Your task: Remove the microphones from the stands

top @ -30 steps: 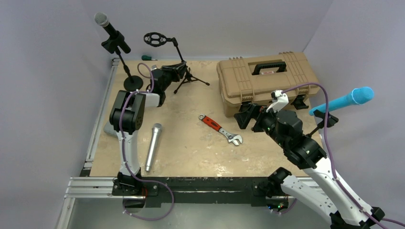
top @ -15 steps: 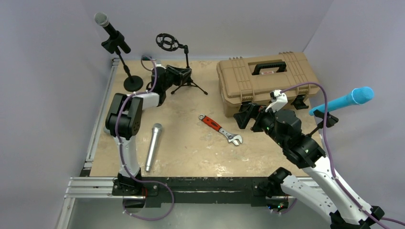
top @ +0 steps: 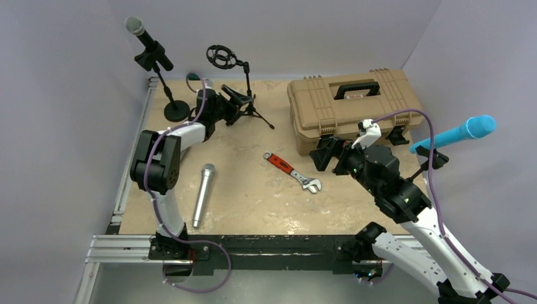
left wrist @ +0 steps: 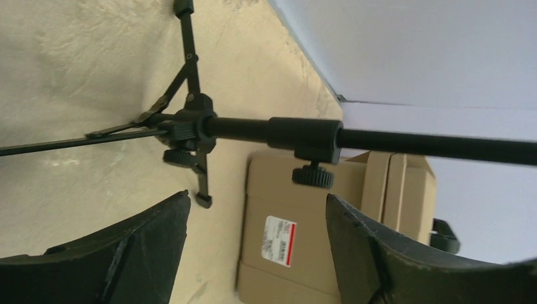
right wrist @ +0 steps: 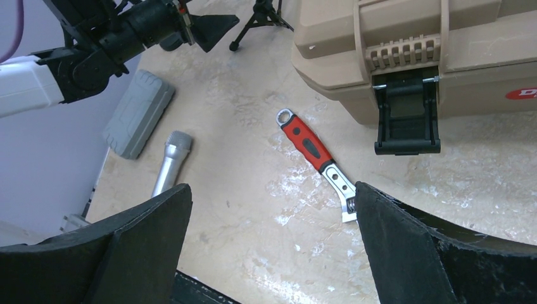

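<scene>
A silver microphone [top: 203,193] lies flat on the table, also seen in the right wrist view [right wrist: 170,161]. The empty black tripod stand [top: 247,88] with a ring mount [top: 221,56] stands upright at the back. My left gripper [top: 235,105] is open just left of its pole [left wrist: 304,133], not touching it, with nothing between the jaws [left wrist: 258,196]. A black microphone [top: 149,44] sits in a round-base stand at the far left. A blue microphone [top: 456,134] sits in a stand at the right. My right gripper [right wrist: 272,187] hangs open and empty above the table.
A tan toolbox [top: 351,107] stands at the back right, just behind my right gripper [top: 323,154]. A red-handled wrench [top: 291,171] lies mid-table. A grey case [right wrist: 138,113] lies at the left edge beside the left arm.
The tripod stand went from tilted to upright in my left gripper, which then opened and let go of it. The right arm has not moved.
</scene>
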Motion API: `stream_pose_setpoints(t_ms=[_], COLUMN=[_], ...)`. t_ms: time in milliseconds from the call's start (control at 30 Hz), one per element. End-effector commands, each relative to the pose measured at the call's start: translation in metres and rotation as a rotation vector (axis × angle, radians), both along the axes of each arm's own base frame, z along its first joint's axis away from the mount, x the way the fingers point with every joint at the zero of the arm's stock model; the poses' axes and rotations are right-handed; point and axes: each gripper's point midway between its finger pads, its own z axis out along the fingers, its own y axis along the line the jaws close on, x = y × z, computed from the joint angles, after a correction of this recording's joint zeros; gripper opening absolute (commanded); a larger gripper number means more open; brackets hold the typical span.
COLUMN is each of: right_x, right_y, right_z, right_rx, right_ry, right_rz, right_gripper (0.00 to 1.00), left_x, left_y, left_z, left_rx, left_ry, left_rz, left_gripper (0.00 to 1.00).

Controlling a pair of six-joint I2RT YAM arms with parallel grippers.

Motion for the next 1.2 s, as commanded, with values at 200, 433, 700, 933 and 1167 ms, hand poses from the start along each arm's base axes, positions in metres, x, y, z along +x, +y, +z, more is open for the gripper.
stream_pose_setpoints(t_ms=[200, 433, 700, 933, 1167], right_x=[0.003, 0.002, 0.001, 0.001, -0.001], right_y=[0.004, 0.002, 0.001, 0.0, -0.002], right_z=[0.004, 0.005, 0.006, 0.007, 0.008], right_rx=[0.023, 0.023, 0.026, 0.026, 0.027], right_ry=[-0.022, -0.024, -0.028, -0.029, -0.031], right_rz=[0.002, -0.002, -0.005, -0.008, -0.011], right_gripper=[0.99, 0.99, 0.99, 0.99, 0.99], left_x=[-0.019, -0.013, 0.002, 0.009, 0.012], left_y=[-0.006, -0.009, -0.004, -0.013, -0.016], left_z=[0.049, 0.062, 0.063, 0.058, 0.051], left_rx=[0.334, 0.58, 0.682, 0.69, 0.766], left_ry=[-0.304, -0.349, -0.341, -0.352, -0.348], left_rz=[0.051, 0.118, 0.137, 0.1, 0.094], left_gripper=[0.76, 0.72, 0.59, 0.48, 0.44])
